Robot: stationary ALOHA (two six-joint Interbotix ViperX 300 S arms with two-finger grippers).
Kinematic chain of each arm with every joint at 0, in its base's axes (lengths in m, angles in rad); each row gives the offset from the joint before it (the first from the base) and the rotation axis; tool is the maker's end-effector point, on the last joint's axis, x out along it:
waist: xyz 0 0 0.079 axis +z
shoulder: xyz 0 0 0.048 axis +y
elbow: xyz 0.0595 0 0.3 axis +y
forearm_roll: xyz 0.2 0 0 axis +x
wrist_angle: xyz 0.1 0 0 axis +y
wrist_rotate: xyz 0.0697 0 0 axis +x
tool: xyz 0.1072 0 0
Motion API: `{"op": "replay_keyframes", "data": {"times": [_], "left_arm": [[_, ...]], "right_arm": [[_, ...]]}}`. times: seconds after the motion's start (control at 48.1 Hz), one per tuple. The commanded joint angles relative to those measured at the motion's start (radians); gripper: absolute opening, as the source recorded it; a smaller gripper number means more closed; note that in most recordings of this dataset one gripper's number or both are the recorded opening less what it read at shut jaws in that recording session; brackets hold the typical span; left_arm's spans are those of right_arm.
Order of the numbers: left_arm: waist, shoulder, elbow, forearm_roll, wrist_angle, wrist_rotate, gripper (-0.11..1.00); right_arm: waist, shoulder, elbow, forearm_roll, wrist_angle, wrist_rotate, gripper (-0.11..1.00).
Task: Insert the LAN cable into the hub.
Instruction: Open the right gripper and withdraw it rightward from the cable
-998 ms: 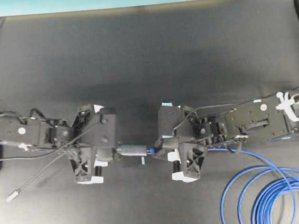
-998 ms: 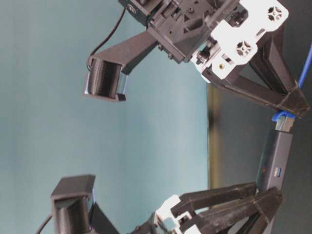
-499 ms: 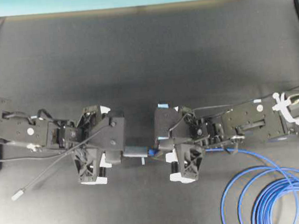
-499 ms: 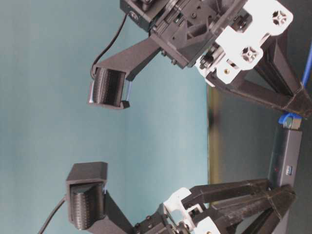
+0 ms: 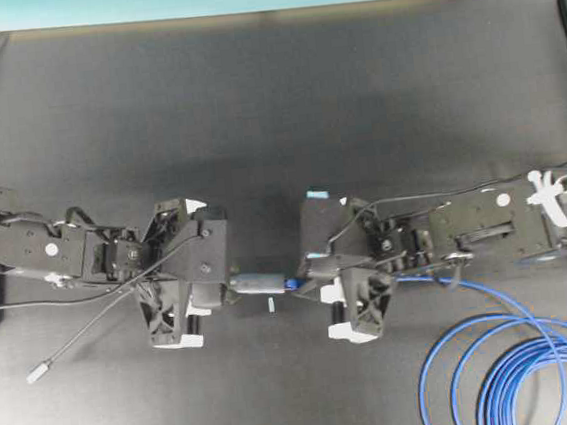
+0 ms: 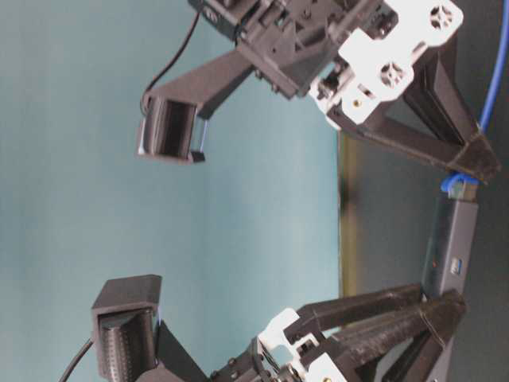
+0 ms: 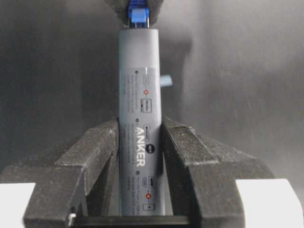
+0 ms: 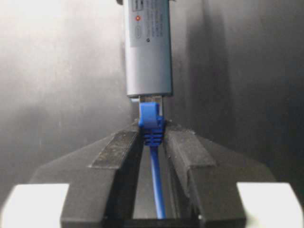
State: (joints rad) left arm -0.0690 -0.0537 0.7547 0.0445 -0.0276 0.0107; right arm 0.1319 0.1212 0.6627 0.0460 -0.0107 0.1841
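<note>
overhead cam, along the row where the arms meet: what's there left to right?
Small silver plug on the thin grey cord → left tool gripping the hub → blue plug of the LAN cable at the hub's end → right tool → coiled loops of the LAN cable.

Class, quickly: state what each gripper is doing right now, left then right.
Left gripper: shut on the hub.
Right gripper: fingertips at the LAN cable plug; grip or release cannot be told.
</note>
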Motion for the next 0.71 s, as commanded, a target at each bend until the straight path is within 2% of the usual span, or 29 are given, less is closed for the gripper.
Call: {"op": "replay_keyframes", "data": {"times": [0.0, 0.125, 0.229, 0.499, 0.686], "left_arm": [[-0.003, -0.018, -0.008, 0.003, 0.018, 0.000, 0.28], [-0.003, -0.018, -0.006, 0.003, 0.046, -0.002, 0.28], [-0.003, -0.018, -0.005, 0.003, 0.046, -0.003, 0.28], [0.000, -0.020, -0.005, 0.003, 0.044, -0.005, 0.28], [0.008, -0.018, -0.005, 0.002, 0.044, -0.029, 0.28]], "right_arm": [[0.002, -0.020, 0.009, -0.002, -0.002, 0.002, 0.28], [0.012, -0.032, 0.032, -0.002, 0.000, 0.005, 0.67], [0.017, -0.048, 0.061, 0.000, 0.002, 0.012, 0.86], [0.014, -0.106, 0.126, 0.002, -0.005, 0.037, 0.85], [0.017, -0.143, 0.166, 0.002, -0.014, 0.061, 0.85]]}}
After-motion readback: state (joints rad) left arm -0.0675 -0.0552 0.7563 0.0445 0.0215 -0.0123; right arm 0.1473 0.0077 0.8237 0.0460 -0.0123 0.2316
